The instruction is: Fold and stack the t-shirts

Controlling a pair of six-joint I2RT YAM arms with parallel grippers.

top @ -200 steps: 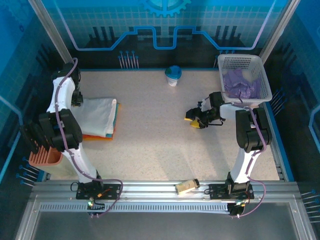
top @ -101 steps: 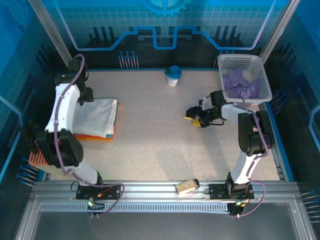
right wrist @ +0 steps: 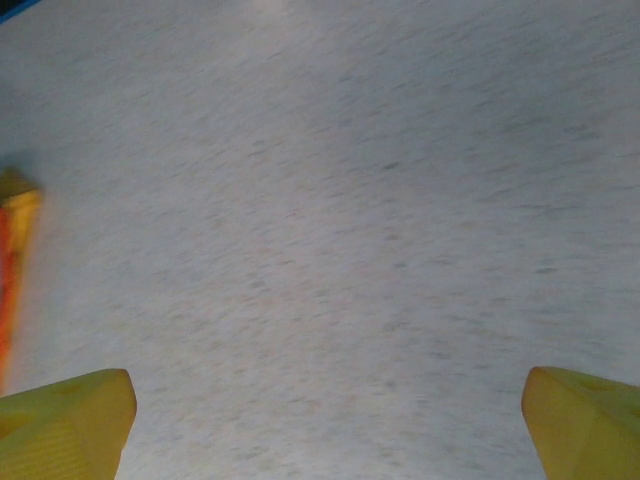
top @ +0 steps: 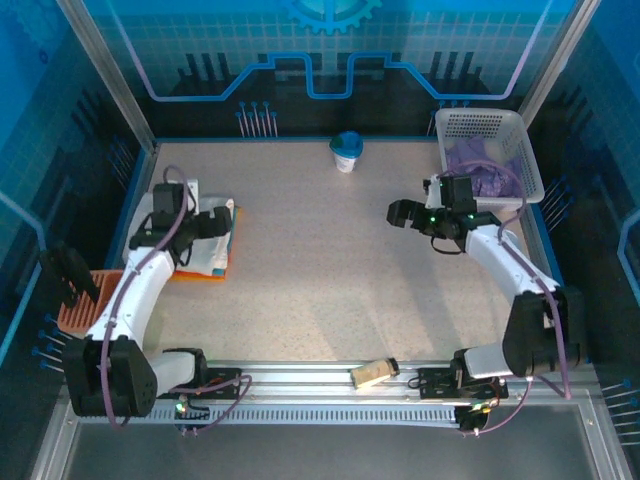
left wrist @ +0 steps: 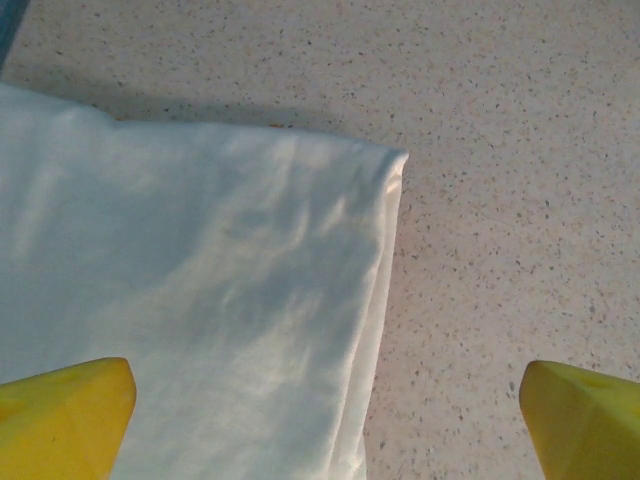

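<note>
A folded white t-shirt (top: 212, 256) tops a stack at the table's left, with a teal t-shirt's edge (top: 236, 226) and an orange t-shirt's edge (top: 196, 275) showing beneath it. My left gripper (top: 218, 223) hovers over that stack. In the left wrist view the white t-shirt (left wrist: 200, 300) lies below the left gripper (left wrist: 325, 425), whose jaws are open and empty. A pale purple t-shirt (top: 482, 178) lies crumpled in the white basket (top: 478, 122). My right gripper (top: 400, 212) hangs over bare table just left of the basket. In its wrist view the right gripper (right wrist: 325, 425) is open and empty.
A blue and white cup (top: 347, 152) stands at the back centre. A salmon ribbed tray (top: 85, 312) sits off the table's left edge. A small tan object (top: 372, 373) rests on the front rail. The table (top: 330, 270) between the arms is bare.
The left arm moved right from the stack's left edge to over the stack and its jaws opened wide. The right gripper rose and moved back toward the basket, also opening wider.
</note>
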